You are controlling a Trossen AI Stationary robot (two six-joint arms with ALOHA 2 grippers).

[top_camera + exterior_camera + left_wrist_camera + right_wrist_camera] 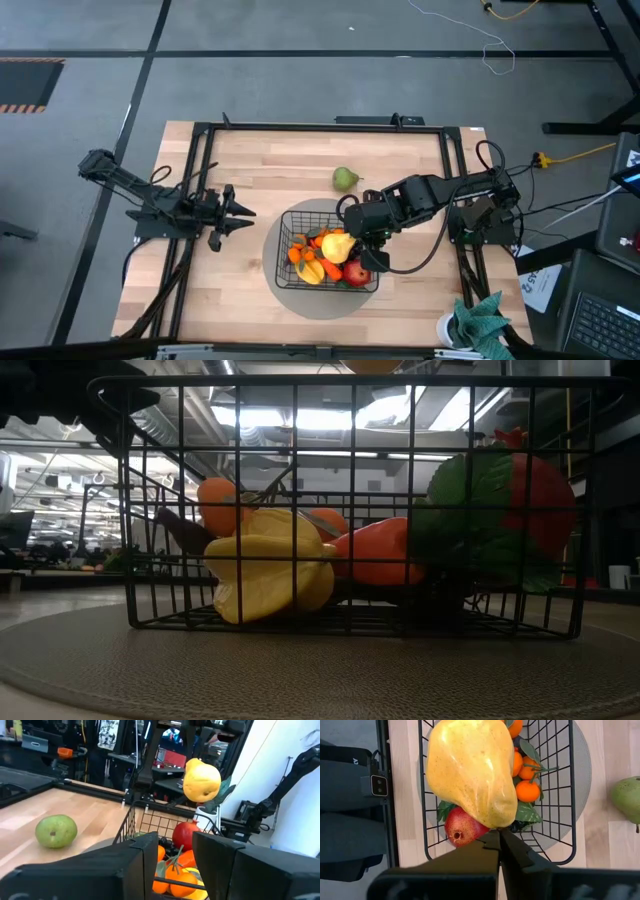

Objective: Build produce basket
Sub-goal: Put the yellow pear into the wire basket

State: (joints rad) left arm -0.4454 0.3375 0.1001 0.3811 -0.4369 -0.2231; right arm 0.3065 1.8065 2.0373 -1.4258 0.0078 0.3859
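R hand holds pear over basket

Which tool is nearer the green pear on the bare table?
Right. The right tool, shut on the yellow pear over the basket, sits close beside the green pear. The left tool waits farther off, across the table.

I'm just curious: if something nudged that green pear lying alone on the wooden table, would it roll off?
Probably it would roll a bit: the green pear looks round and smooth, lying free on flat wood. Its narrower end would likely curve its path. It seems a light, hard toy, so unlikely to dent.
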